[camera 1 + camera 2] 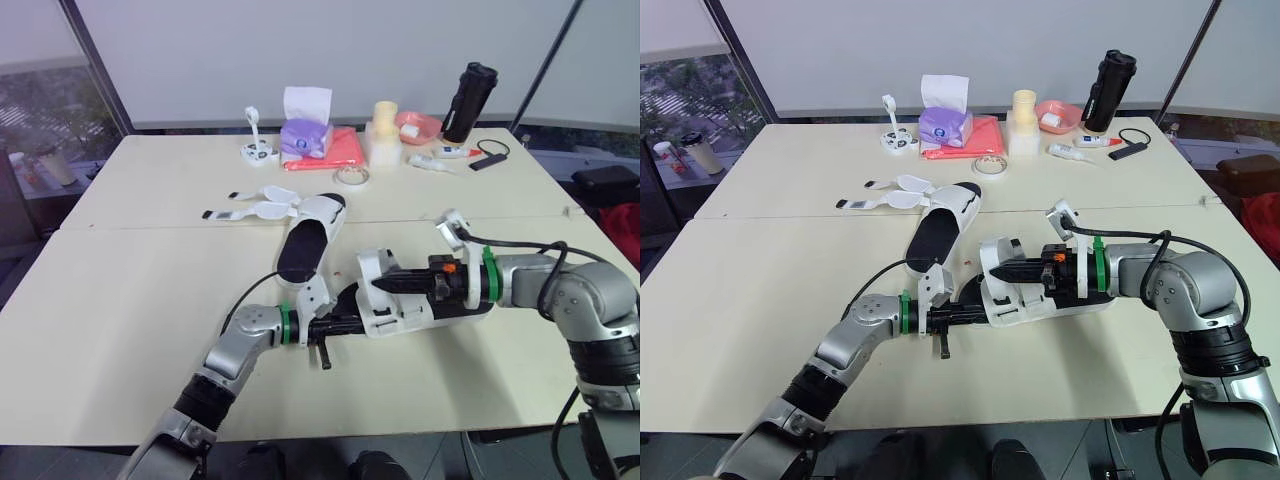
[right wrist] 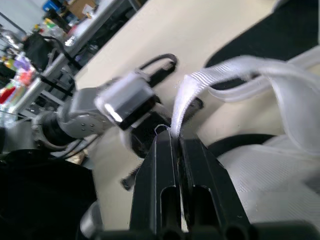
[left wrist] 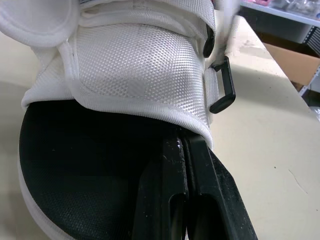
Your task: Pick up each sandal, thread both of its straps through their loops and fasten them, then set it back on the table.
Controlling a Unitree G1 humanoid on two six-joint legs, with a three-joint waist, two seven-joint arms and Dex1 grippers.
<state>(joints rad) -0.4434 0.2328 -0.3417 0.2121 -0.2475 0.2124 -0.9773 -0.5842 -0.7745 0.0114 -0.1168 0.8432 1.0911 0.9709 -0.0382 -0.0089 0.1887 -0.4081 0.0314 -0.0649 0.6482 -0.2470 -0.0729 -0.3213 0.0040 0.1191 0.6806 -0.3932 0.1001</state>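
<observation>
The sandal (image 1: 405, 305) lies lengthwise near the table's (image 1: 120, 300) front edge, between both arms. The left gripper (image 1: 352, 319) is pressed together on one end of it. The right gripper (image 2: 174, 136), coming from the opposite end, pinches the strap (image 2: 200, 82) above the upper.

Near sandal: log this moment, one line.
left gripper: jaws shut on near sandal | right gripper: jaws shut on its strap | far sandal: on table, straps open

Left pincer (image 1: 350, 321) and right pincer (image 1: 374, 287) both grip the near sandal (image 1: 412, 318) on the table (image 1: 120, 300).
</observation>
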